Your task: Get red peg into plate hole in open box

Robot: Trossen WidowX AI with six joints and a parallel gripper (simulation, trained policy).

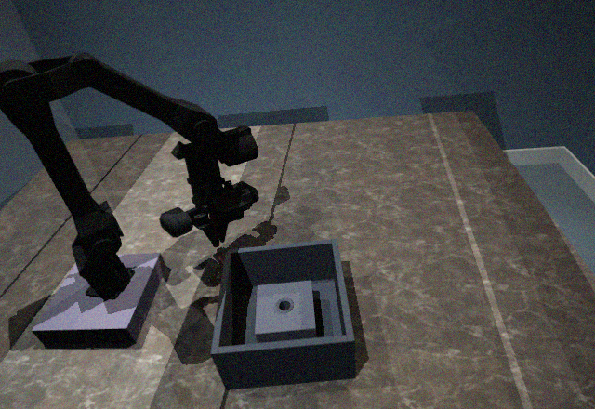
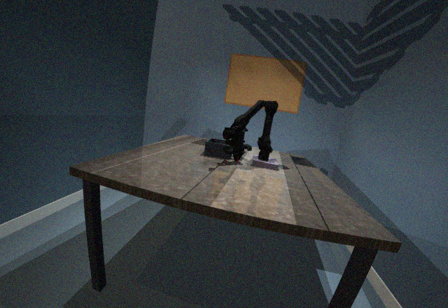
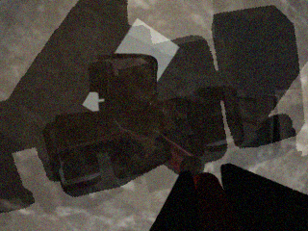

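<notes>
My gripper (image 1: pixel 218 243) (image 2: pixel 237 158) (image 3: pixel 205 177) points down beside the box and is shut on the red peg. The red peg (image 2: pixel 237 162) (image 3: pixel 208 194) shows between the fingers in the wrist view, and its lower part runs down toward the table in shadow. In the top view it is mostly hidden and dark. Whether its foot touches the table is not clear. The grey open box (image 1: pixel 288 364) (image 2: pixel 214 149) stands to the right of the gripper in the top view. The plate (image 1: pixel 269 320) lies at its bottom, with an empty round hole (image 1: pixel 284 305).
The arm's base block (image 1: pixel 84 318) (image 2: pixel 269 165) is left of the box in the top view. The near box wall stands close to the fingers. The stone-patterned table (image 1: pixel 399 251) (image 2: pixel 152 181) carries everything, with dark arm shadows around the peg.
</notes>
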